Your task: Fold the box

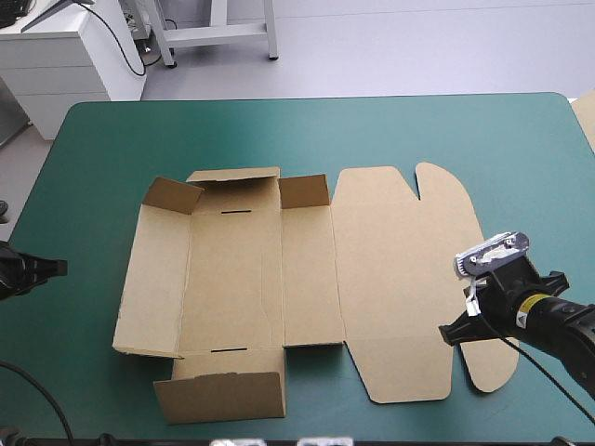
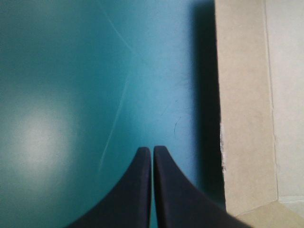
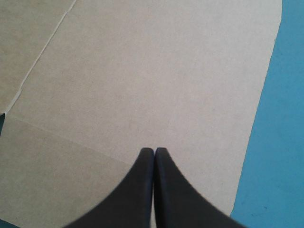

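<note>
The brown box (image 1: 279, 279) lies opened out in the middle of the teal-green table. Its left wall (image 1: 149, 279) and the end flaps (image 1: 218, 395) are partly raised, and the lid (image 1: 400, 279) lies flat to the right. My right gripper (image 1: 456, 332) is shut over the lid's near rounded ear; in the right wrist view its fingertips (image 3: 154, 150) meet above bare board (image 3: 142, 71). Left of the box, my left gripper (image 1: 58, 268) is shut over the cover. Its wrist view shows the tips (image 2: 152, 148) closed, with the box's edge (image 2: 242, 118) off to one side.
A pale piece of board (image 1: 586, 116) shows at the table's far right edge. Bare teal-green cover (image 1: 93, 167) runs around the box on all sides, widest to the right and to the left.
</note>
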Controlling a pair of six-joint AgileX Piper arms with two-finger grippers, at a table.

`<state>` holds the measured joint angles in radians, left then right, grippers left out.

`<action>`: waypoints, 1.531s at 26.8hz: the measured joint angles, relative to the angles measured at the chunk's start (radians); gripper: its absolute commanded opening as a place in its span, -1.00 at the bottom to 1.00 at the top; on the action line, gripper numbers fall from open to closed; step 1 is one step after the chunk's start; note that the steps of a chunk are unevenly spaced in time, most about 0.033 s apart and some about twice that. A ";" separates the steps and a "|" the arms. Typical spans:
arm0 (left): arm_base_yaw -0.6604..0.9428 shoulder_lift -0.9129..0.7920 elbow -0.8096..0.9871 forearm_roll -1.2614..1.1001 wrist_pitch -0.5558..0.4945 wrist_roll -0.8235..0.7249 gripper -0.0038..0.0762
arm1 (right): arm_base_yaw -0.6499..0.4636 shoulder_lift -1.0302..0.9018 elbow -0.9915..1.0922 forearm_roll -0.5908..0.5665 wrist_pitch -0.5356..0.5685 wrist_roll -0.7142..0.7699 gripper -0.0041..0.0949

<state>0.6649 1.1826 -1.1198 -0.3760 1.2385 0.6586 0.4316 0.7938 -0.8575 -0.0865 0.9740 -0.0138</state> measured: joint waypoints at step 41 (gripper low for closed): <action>-0.095 0.204 0.361 -0.415 -0.042 0.233 0.24 | 0.000 0.000 0.000 0.001 -0.045 -0.041 -0.96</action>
<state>0.5699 1.3862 -0.7589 -0.7907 1.1968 0.8918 0.4316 0.7938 -0.8575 -0.0854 0.9287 -0.0552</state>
